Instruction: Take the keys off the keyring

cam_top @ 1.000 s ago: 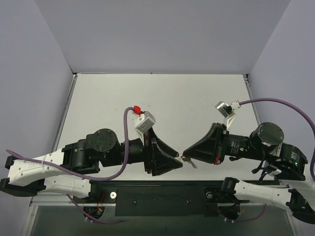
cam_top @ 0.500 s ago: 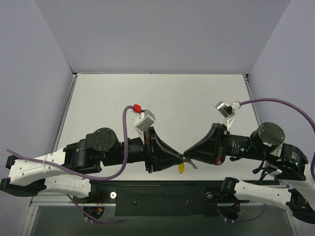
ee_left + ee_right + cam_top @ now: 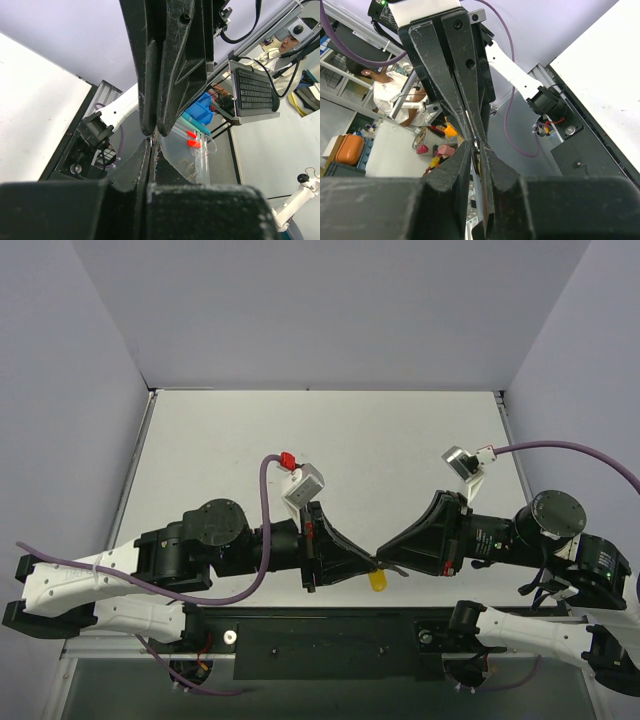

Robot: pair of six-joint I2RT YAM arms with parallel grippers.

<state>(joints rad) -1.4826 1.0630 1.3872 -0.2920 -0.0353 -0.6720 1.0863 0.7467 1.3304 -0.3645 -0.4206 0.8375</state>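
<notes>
No words, numbers or brand names can be read in any view, and the keyboard (image 3: 255,90) in the room behind and the small white boxes (image 3: 303,486) on the arms are too small and blurry to show letters.

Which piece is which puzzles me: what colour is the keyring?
Yellow-orange; the keyring shows best in the top view.

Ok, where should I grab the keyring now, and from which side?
Probably its free yellow end: the keyring hangs below where the left gripper and right gripper meet tip to tip, both shut. Come from the near-left, since the key juts out to the right under the right gripper. Its upper end is hidden between the tips.
</notes>
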